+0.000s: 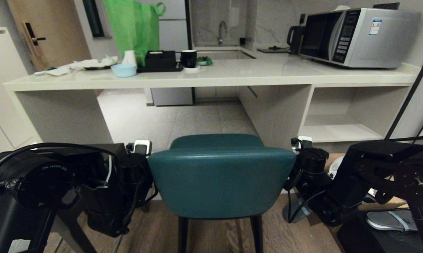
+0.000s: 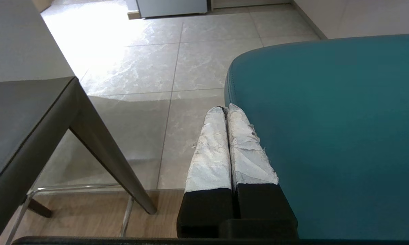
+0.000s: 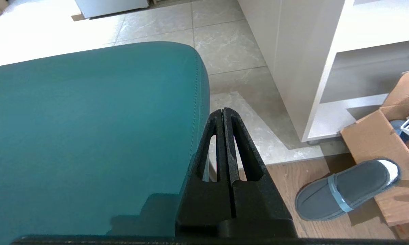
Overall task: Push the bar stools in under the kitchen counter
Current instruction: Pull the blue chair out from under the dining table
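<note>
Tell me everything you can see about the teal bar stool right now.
The teal bar stool has a curved, padded, leather-look back with stitched seams, a matching seat and thin black legs on the wood floor. It stands upright facing the opening under the kitchen counter, not yet beneath it. The shut left gripper and right gripper flank its back, seemingly pressed against its edges.

Two bar stools, one teal (image 1: 221,179) and one dark grey (image 2: 24,115), one microwave (image 1: 355,37), two slippers (image 3: 347,189), one table (image 1: 232,75).
</note>
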